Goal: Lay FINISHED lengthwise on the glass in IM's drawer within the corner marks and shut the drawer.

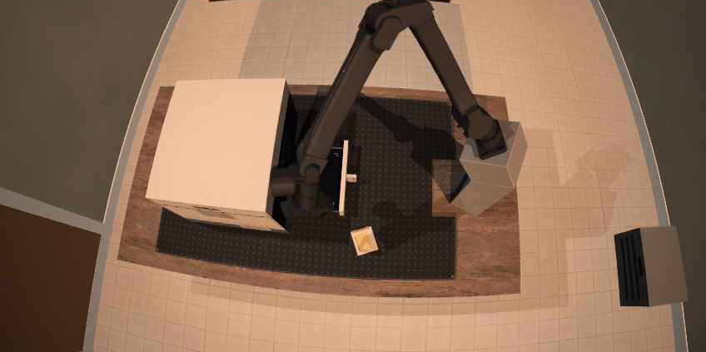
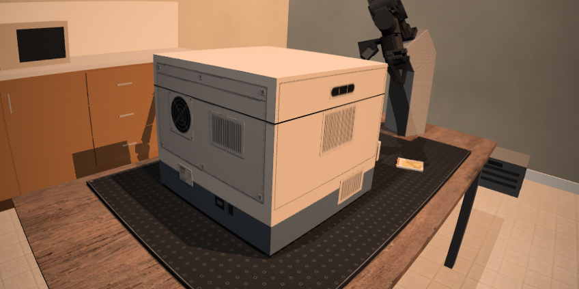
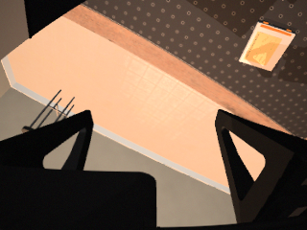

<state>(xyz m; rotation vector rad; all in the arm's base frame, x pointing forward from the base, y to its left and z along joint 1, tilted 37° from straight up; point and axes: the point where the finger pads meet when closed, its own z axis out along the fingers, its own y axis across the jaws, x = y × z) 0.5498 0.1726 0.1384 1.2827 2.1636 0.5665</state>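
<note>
The cassette FINISHED (image 1: 364,240) (image 2: 410,164) (image 3: 267,46), white-edged with a yellow face and an orange strip at one end, lies flat on the dark mat, slightly turned, outside the drawer. The imager IM (image 1: 222,145) (image 2: 298,164) stands upright. Its drawer is open, with its pale front panel (image 1: 343,200) and handle (image 1: 350,178) facing the pedestal. The arm hides much of the dark glass; one corner mark (image 1: 336,154) shows. My gripper (image 1: 309,214) (image 2: 384,71) (image 3: 153,116) is open and empty, high above the drawer area, with the cassette beyond its right finger in the wrist view.
The arm's grey pedestal (image 1: 488,175) (image 2: 422,83) stands at the table end facing the drawer. The perforated mat (image 1: 405,254) (image 2: 442,156) lies on the wooden table (image 1: 488,259) (image 2: 77,225). A grey-and-black cabinet (image 1: 666,264) (image 2: 501,176) stands beyond the table.
</note>
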